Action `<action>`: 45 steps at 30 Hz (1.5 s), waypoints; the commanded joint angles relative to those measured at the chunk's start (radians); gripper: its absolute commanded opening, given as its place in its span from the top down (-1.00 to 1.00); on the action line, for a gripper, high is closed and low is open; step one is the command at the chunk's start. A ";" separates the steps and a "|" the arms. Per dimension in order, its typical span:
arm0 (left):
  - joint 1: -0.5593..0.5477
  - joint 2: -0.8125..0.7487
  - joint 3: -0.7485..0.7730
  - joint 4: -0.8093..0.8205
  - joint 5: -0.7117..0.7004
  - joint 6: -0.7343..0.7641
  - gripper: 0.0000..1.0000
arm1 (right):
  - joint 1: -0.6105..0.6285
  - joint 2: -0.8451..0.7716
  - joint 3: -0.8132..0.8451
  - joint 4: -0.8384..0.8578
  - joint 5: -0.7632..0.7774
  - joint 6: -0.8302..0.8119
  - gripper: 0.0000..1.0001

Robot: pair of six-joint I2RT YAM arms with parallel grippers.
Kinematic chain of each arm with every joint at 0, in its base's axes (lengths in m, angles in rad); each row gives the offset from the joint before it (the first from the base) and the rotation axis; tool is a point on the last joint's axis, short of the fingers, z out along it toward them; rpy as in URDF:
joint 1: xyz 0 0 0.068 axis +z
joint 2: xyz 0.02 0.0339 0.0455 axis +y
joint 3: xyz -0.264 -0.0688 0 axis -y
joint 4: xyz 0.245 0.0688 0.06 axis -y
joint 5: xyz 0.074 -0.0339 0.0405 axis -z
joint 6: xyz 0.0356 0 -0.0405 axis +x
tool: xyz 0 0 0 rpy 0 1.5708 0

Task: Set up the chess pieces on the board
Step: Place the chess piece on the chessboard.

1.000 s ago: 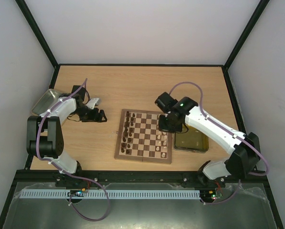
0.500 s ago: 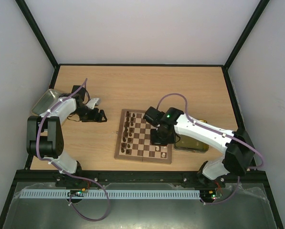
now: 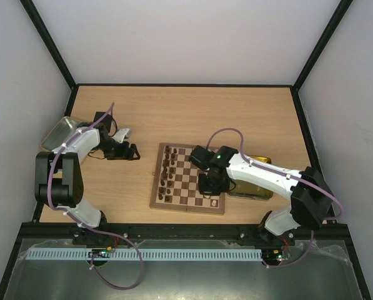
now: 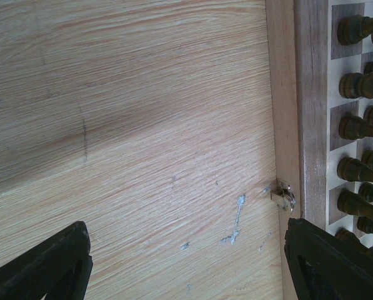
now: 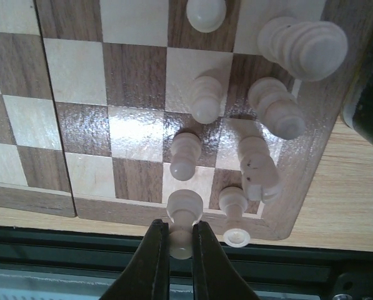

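The board [image 3: 186, 208] lies mid-table, with dark chess pieces [image 3: 167, 172] along its left columns and pale ones [image 3: 215, 200] at its near right corner. My right gripper [image 3: 211, 185] hovers over that corner. In the right wrist view it [image 5: 181, 232] is shut on a pale pawn [image 5: 185, 212], held above the board's near border [image 5: 136, 209], beside several standing pale pieces [image 5: 205, 100]. My left gripper [image 3: 134, 152] hovers low over the table left of the board. It is open and empty [image 4: 186, 269], with the board's edge [image 4: 311, 125] and dark pieces [image 4: 355, 81] to its right.
A grey metal tray [image 3: 60, 132] sits at the far left by the left arm. A yellowish tray [image 3: 255, 187] lies just right of the board, partly under the right arm. A small metal latch [image 4: 283, 194] sticks out from the board's left edge.
My right gripper has moved from the board's right edge to its near right corner. The left arm has not moved.
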State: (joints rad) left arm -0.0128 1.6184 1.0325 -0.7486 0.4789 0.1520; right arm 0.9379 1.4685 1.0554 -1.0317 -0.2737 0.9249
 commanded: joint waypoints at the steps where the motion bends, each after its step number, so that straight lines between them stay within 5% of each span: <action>1: -0.001 -0.013 -0.010 -0.009 0.007 0.002 -0.69 | 0.018 0.016 -0.008 0.023 0.000 0.012 0.94; 45: 0.002 -0.012 -0.012 -0.008 0.007 0.001 -0.69 | 0.047 0.047 -0.072 0.085 -0.018 0.000 0.77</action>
State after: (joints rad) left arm -0.0128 1.6180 1.0325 -0.7486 0.4789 0.1520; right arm 0.9775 1.5120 0.9726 -0.9291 -0.3088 0.9279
